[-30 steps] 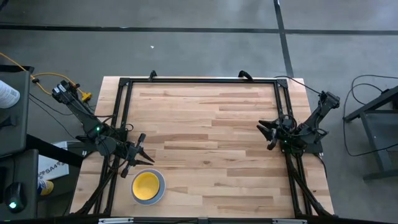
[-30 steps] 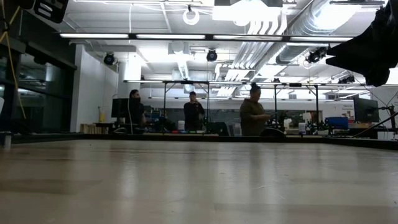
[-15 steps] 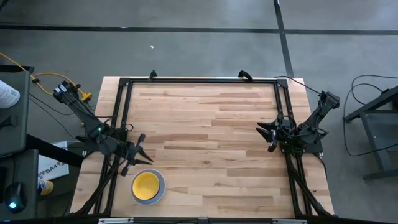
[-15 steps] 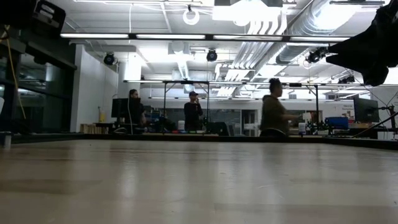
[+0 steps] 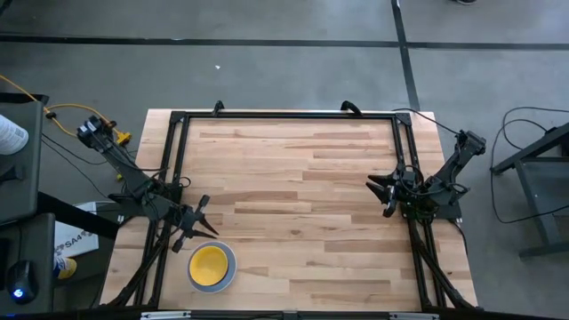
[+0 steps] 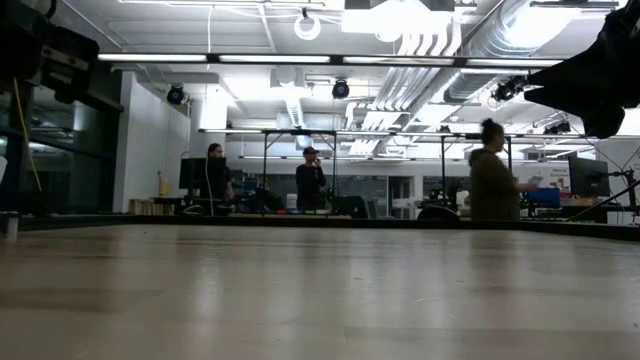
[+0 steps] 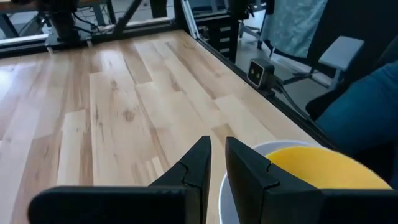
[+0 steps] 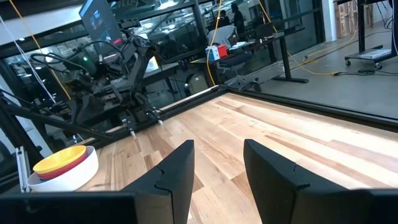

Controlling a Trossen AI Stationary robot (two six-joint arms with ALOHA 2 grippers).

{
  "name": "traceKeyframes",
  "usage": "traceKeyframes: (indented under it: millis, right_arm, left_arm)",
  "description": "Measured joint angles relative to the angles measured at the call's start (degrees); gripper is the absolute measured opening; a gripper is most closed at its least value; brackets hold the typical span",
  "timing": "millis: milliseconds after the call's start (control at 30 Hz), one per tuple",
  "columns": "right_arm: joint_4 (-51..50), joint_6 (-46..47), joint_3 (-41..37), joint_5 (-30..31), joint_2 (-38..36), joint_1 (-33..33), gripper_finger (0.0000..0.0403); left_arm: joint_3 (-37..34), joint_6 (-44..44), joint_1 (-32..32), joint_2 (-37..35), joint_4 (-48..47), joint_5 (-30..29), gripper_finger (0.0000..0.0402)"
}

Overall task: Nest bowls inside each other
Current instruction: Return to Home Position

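Observation:
The bowls (image 5: 212,266) stand as one stack near the table's near left corner, resting on the wood. A white bowl (image 8: 68,175) is outermost, a red rim (image 8: 65,163) shows inside it, and a yellow bowl (image 7: 323,167) lies on top. My left gripper (image 5: 199,216) hangs just beyond the stack's far side, a little above the table. It is open by a narrow gap (image 7: 217,143) with nothing in it. My right gripper (image 5: 380,194) waits at the table's right side, open (image 8: 217,146) and empty. The low view shows no bowls.
A black frame (image 5: 284,116) runs along the table's far, left and right edges. The wooden top (image 5: 302,196) between the two arms is bare. People stand and walk in the room beyond the table (image 6: 490,185).
My left gripper has sunk toward the table beside the stack, its gap unchanged. The bowls have not moved. A person in the room behind has walked to the right.

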Motion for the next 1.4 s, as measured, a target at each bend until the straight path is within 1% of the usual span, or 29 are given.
traceKeyframes:
  millis: [367, 533, 733, 833, 1000, 1067, 1233, 1400]
  right_arm:
    - [0.0, 0.0, -0.01, -0.01, 0.0, 0.0, 0.0133]
    - [0.0, 0.0, 0.01, 0.0, 0.0, 0.01, 0.0133]
    - [0.0, 0.0, 0.01, -0.02, 0.0, 0.0, 0.0133]
    - [0.0, 0.0, 0.01, 0.0, 0.02, -0.01, 0.0133]
    - [0.0, 0.0, 0.01, -0.02, 0.0, 0.0, 0.0133]
    - [0.0, 0.0, 0.01, -0.01, 0.0, 0.0, 0.0133]
    - [0.0, 0.0, 0.01, -0.02, 0.0, 0.01, 0.0133]
    - [0.0, 0.0, 0.01, -0.02, 0.0, 0.0, 0.0133]
  left_arm:
    - [-5.49, 2.3, 0.0, -9.73, 0.35, 7.15, 0.0049]
    - [-7.76, 2.94, 0.0, -14.64, 0.64, 8.76, 0.0049]
    - [-9.58, 2.99, 0.0, -18.73, 0.74, 8.83, 0.0049]
    - [-10.53, 3.39, 0.02, -19.83, 2.0, 9.57, 0.0049]
    - [-11.08, 5.56, 0.02, -20.79, 3.16, 16.15, 0.0049]
    - [-11.16, 5.56, 0.02, -20.85, 2.73, 17.48, 0.0049]
    - [-11.22, 5.36, 0.02, -20.87, -0.64, 17.61, 0.0049]
    - [-11.26, 1.22, 0.02, -20.88, -3.6, 17.62, 0.0049]
